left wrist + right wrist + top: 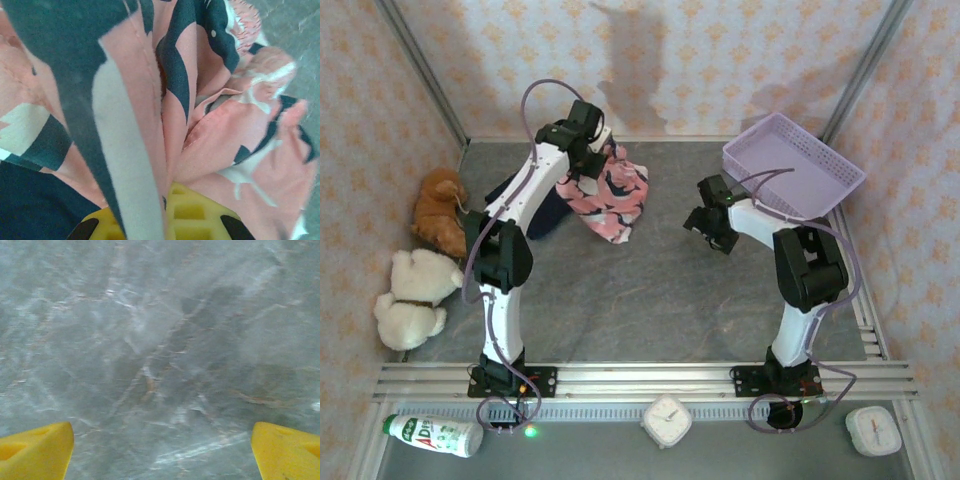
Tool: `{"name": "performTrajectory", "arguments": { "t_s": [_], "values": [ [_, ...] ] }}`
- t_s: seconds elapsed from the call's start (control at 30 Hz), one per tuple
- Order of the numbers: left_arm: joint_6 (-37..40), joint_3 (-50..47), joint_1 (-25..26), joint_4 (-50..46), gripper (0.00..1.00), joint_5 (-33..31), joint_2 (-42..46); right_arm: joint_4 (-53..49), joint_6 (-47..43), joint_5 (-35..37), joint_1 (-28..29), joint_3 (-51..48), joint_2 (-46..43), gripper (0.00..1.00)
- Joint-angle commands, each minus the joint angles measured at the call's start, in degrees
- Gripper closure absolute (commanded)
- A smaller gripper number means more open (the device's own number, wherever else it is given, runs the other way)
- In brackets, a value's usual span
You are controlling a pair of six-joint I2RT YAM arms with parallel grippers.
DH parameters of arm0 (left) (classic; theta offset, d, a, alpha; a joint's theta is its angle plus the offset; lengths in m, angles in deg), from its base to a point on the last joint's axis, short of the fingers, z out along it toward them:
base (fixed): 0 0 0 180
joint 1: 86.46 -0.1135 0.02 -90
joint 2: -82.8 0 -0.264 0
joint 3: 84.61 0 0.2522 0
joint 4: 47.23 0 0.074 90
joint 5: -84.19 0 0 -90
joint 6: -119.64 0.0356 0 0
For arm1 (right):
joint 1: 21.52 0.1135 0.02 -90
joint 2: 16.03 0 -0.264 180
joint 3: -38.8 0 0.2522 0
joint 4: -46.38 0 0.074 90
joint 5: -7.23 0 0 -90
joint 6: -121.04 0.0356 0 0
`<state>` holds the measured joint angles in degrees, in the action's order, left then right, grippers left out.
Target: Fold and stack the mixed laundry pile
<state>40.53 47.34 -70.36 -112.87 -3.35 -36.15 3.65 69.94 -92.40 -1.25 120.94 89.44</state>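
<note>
Left wrist view: the left gripper (162, 222) is clamped on a fold of the salmon-pink shark-print garment (225, 135), its yellow fingers (192, 215) mostly buried in cloth. Seen from the top external camera, that garment sits bunched beneath the gripper at the table's far side, touching the dark navy garment (546, 216), which seems to lie partly under the arm. The right gripper (160, 455) stands wide over bare grey table (150, 340), holding nothing, near the lavender basket (798, 160).

Even light — wrist views blurred.
</note>
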Motion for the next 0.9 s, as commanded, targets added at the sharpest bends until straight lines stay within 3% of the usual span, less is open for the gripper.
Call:
{"name": "performTrajectory", "arguments": {
  "t_s": [0.0, 0.37, 0.7, 0.87],
  "values": [
    [0.5, 3.8, 0.2, -2.2, 1.00, 4.9, -2.6, -0.9, -1.4, 0.9, 0.6, 0.1, -2.2, 0.09],
    [-1.7, 7.7, -4.4, -0.1, 1.00, 1.1, -6.9, -3.7, -2.2, 3.8, 0.6, 0.5, -1.8, 0.09],
    [-15.4, 5.9, -11.1, 7.4, 1.00, 5.3, -5.6, -4.3, -1.6, 4.4, 0.6, 1.2, -0.2, 0.10],
    [-24.6, 6.0, -12.4, 10.7, 1.00, 3.5, -6.9, -4.2, -1.3, 4.2, 0.6, 1.8, 0.7, 0.10]
  ]
}}
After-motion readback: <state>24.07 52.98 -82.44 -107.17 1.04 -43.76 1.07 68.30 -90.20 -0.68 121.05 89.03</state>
